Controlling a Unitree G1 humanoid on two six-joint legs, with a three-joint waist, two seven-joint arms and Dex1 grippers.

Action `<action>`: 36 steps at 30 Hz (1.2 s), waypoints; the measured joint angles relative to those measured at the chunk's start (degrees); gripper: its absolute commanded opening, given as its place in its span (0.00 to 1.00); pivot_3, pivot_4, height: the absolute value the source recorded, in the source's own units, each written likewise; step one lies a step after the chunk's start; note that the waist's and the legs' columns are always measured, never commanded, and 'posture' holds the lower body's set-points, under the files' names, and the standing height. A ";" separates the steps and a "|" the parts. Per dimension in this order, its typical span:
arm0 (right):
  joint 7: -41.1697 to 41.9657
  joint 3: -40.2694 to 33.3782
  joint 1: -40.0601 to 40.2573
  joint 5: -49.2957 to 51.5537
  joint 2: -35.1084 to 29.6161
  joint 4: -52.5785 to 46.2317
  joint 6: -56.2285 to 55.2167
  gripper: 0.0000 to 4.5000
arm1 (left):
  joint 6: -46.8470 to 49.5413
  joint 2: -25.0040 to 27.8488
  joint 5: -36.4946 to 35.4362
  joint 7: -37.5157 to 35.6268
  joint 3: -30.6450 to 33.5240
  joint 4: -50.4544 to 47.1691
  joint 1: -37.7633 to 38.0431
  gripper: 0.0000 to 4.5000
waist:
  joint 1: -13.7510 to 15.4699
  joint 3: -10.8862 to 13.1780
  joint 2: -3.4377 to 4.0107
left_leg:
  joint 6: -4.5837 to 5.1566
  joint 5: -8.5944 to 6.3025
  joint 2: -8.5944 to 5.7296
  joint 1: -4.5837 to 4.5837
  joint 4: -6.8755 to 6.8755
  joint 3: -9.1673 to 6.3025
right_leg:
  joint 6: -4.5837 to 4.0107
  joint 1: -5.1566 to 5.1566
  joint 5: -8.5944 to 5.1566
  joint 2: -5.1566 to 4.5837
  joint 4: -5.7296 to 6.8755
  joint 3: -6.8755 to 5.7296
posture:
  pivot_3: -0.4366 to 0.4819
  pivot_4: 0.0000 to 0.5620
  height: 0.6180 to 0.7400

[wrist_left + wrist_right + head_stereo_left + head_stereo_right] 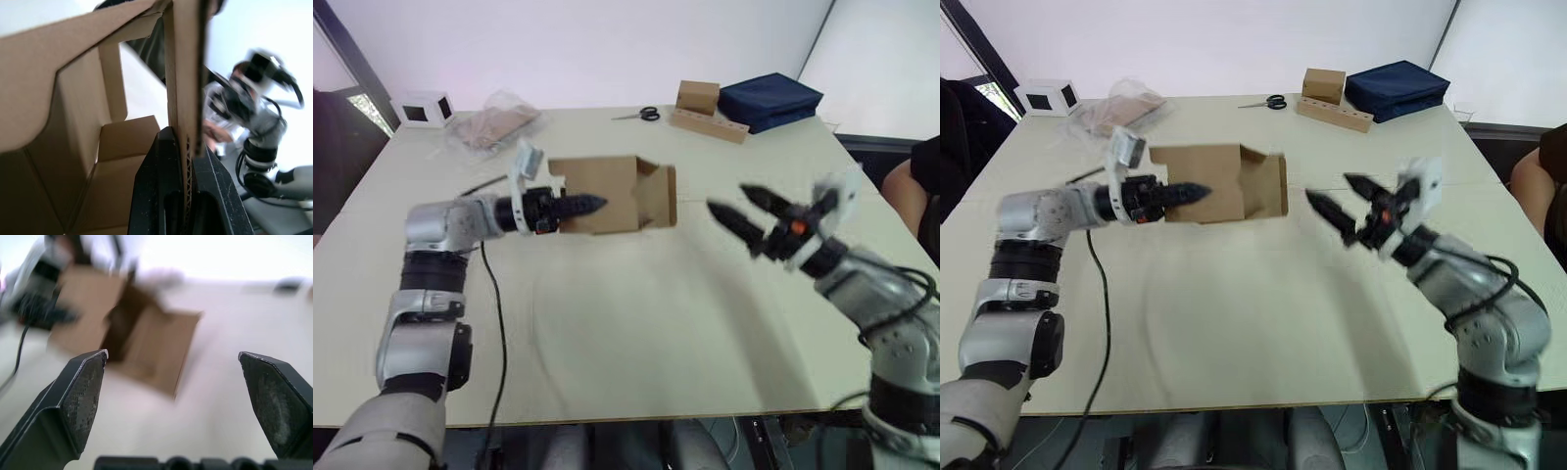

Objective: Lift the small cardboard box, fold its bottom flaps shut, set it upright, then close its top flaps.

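Small cardboard box [607, 195] held off surface [636, 323], left gripper [592, 205] clamped on one side wall, so flapped end stays free for other arm. Long axis roughly level, open end with loose flaps [658, 196] pointing toward right gripper [729, 206]. Right gripper spread wide, empty, just beside that end, likely lining up to fold bottom flaps. Scissors [639, 115] well behind box.

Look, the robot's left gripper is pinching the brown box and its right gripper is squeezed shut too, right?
Not quite. The left gripper is pinching a wall of the small cardboard box, but the right gripper is open; the right wrist view shows its fingers spread wide apart.
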 measured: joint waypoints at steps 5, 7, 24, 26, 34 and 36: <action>-4.56 -0.26 -8.91 5.67 3.47 3.53 -0.61 0.87 | -3.86 0.79 -0.50 -0.84 0.10 -3.66 -1.96 0.00 | 0.08 0.00 0.01 | 0.02 -0.01 -0.03 -0.01 0.01 0.01 | 0.00 0.02 0.00 -0.04 0.00 0.00 | 0.48 0.27 1.00; -5.11 -0.14 -11.68 6.65 4.06 4.40 -1.41 0.73 | -4.73 0.70 -0.69 -0.71 0.22 -3.73 -3.52 0.00 | 0.07 0.00 0.01 | 0.09 -0.05 -0.03 -0.02 0.02 0.01 | 0.00 0.02 0.00 -0.04 0.00 -0.01 | 0.48 0.27 1.00; -6.93 6.23 -8.39 10.11 0.37 -1.45 0.56 0.00 | -1.72 -0.32 -8.27 4.96 0.29 -17.21 2.80 0.00 | -1.34 0.00 0.03 | 0.17 -0.09 0.00 -0.02 -0.01 -0.01 | 0.00 0.00 0.00 -0.02 0.00 0.01 | 0.48 0.27 1.00; -6.85 6.33 -6.89 10.68 0.15 -2.65 0.81 0.00 | -0.98 -0.82 -9.40 6.00 0.29 -17.81 3.66 0.00 | -1.31 0.00 0.03 | 0.18 -0.10 -0.01 -0.02 0.00 -0.01 | 0.00 0.00 0.00 -0.02 0.00 0.01 | 0.48 0.27 1.00; -7.88 7.55 -2.86 12.47 0.13 -5.25 1.31 0.00 | -0.45 -4.23 -12.01 10.31 0.25 -22.03 7.25 0.00 | -1.35 0.00 0.03 | 0.18 -0.10 0.00 -0.02 -0.01 -0.02 | 0.00 0.01 0.00 -0.01 0.00 0.01 | 0.48 0.27 1.00; -7.81 8.17 -1.92 12.17 0.15 -5.31 1.20 0.00 | -0.42 -5.34 -12.46 11.35 0.16 -22.80 8.59 0.00 | -1.35 0.00 0.03 | 0.19 -0.10 0.00 -0.01 -0.01 -0.02 | 0.00 0.01 0.00 -0.01 -0.01 0.01 | 0.48 0.27 1.00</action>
